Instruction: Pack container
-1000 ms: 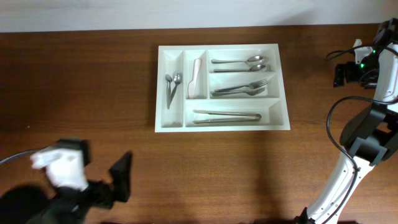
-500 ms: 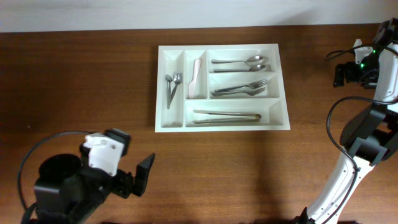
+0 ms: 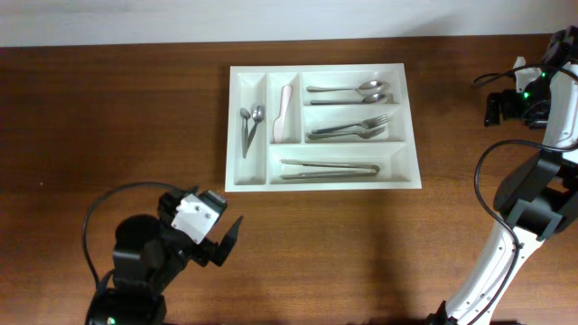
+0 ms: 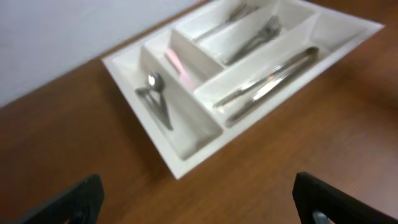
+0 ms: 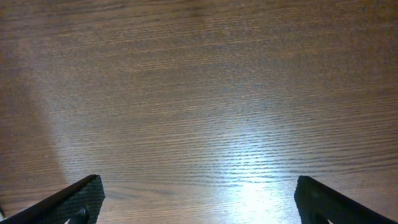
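The container, a white cutlery tray (image 3: 233, 135), lies at the table's middle back. It holds two small spoons (image 3: 249, 126), a pale knife-like piece (image 3: 284, 113), large spoons (image 3: 348, 90), forks (image 3: 348, 130) and tongs (image 3: 330, 168). My left gripper (image 3: 215, 236) is open and empty, near the front of the table, short of the tray's front left corner. In the left wrist view the tray (image 4: 186, 167) lies ahead of the open fingers (image 4: 199, 208). My right gripper (image 3: 502, 106) is at the far right, apart from the tray. In the right wrist view its fingers (image 5: 199, 208) are open over bare wood.
The brown wooden table (image 3: 379, 244) ends at a pale wall along the back. The right arm's white base and cable (image 3: 506, 235) stand at the front right. A black cable (image 3: 99, 212) loops beside the left arm.
My left arm has swung from the front left corner to the right and toward the tray. The right arm and the tray's contents have not moved.
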